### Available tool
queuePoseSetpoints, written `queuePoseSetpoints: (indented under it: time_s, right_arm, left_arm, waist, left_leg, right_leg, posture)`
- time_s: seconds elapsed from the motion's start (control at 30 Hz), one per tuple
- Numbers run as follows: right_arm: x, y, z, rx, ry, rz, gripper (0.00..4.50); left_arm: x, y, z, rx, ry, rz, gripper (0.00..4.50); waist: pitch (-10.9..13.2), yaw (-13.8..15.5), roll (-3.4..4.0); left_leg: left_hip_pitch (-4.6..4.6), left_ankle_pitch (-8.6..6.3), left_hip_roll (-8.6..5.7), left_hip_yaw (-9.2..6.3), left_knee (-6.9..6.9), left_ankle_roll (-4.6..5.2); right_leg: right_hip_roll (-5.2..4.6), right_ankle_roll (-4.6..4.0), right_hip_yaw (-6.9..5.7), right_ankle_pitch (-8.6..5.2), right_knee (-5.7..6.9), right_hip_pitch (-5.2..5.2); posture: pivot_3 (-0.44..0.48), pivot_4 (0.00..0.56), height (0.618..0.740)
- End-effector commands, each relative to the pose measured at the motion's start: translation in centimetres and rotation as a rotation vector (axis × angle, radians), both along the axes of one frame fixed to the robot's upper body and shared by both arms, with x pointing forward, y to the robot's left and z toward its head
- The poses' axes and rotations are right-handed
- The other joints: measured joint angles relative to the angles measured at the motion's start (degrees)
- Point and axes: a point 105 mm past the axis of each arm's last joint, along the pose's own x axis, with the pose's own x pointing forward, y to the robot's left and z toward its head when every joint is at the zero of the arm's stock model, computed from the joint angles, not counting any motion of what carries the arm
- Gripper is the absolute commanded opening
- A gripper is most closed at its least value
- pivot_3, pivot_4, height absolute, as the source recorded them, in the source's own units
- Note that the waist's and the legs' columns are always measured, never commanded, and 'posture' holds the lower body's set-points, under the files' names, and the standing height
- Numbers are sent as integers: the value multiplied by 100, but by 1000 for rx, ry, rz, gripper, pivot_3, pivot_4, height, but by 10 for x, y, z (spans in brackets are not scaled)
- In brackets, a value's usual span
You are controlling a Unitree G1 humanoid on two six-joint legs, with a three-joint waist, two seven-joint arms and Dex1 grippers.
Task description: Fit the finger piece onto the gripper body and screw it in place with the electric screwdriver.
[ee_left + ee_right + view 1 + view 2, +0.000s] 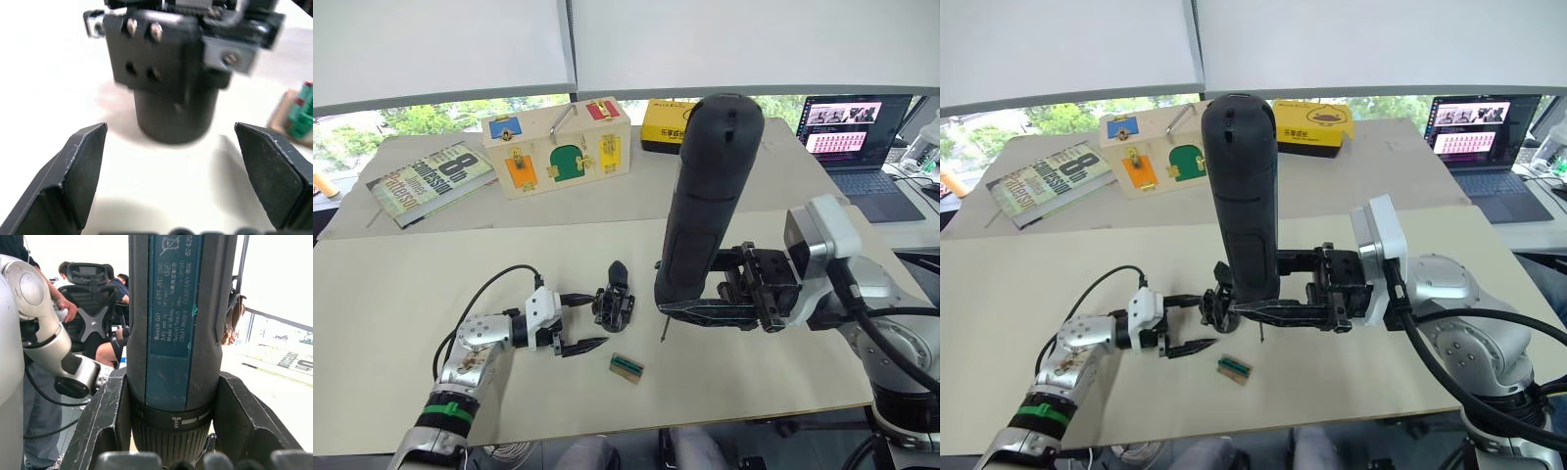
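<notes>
My left gripper [579, 319] sits spread wide before the gripper body [614, 303] on the table [391, 294], gripping nothing; if I drive now, that block may spin. My right gripper [697, 306] clamps the electric screwdriver [702, 201] upright, bit just beside it

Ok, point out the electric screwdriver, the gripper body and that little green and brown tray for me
electric screwdriver [710, 186]: left eye view, on the middle of its dark handle.
gripper body [614, 304]: left eye view, on its black block.
green and brown tray [626, 367]: left eye view, on its top face.
</notes>
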Motion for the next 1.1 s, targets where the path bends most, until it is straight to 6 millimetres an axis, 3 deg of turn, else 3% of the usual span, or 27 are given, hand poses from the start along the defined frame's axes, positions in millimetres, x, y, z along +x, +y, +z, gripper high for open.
queuePoseSetpoints:
  time_s: [0.03, 0.43, 1.1]
  right_arm:
    - [-4, -1, 11, 33, -56, 11, 1902]
    - [0, 2, 12, 36, -67, -8, 1902]
    - [-1, 1, 11, 35, -73, -31, 1902]
  left_arm:
    - [-9, -2, 6, -13, -4, 34, 4395]
    - [-6, -43, 7, -59, -2, 134, 4395]
    - [-3, -61, -7, -25, 65, 157, 4395]
  waist:
    - [0, 10, 0]
    - [1, 71, -1]
    - [0, 189, 0]
  left_leg:
    - [0, -1, 0, 0, 0, 2]
    - [-4, -3, -3, 0, 2, 4]
    - [-3, -3, -7, 0, 10, 5]
  right_leg:
    - [0, 0, 0, 0, -1, 0]
    - [-1, 1, -2, 1, -2, 1]
    - [-4, 4, -1, 2, -2, 8]
  posture:
    - [0, 150, 740]
    - [0, 150, 740]
    - [0, 150, 740]
